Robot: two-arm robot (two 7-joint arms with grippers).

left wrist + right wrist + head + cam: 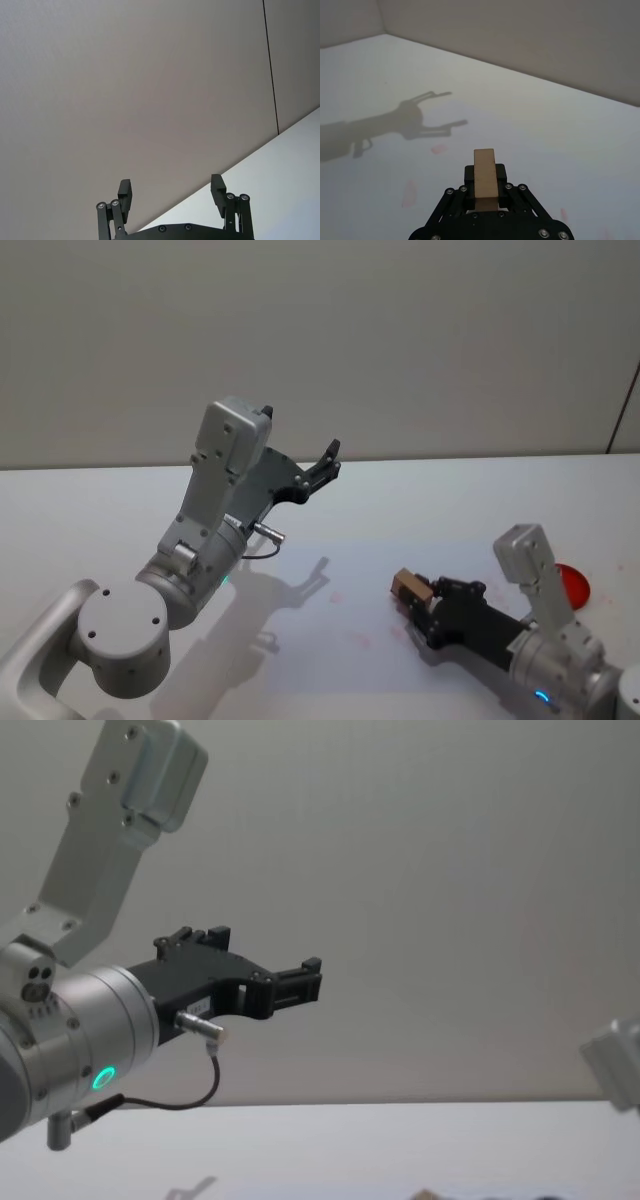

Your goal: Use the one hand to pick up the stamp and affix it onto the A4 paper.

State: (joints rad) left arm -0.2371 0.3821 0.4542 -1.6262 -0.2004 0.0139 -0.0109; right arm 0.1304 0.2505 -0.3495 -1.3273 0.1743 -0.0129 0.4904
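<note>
The stamp (409, 586), a small wood-coloured block, is held in my right gripper (418, 596) low over the white surface at the front right. In the right wrist view the stamp (485, 177) sticks out forward between the black fingers (501, 174), and my right gripper (485, 184) is shut on it. Faint red marks (439, 148) lie on the white surface ahead of it. I cannot make out the A4 paper's edges on that surface. My left gripper (325, 462) is raised high at centre left, open and holding nothing (171, 186).
A red round pad (574, 583) lies at the right edge, behind my right arm. More faint red smudges (336, 597) dot the white table (420, 500). The left arm's shadow (415, 117) falls across the middle. A plain wall stands behind.
</note>
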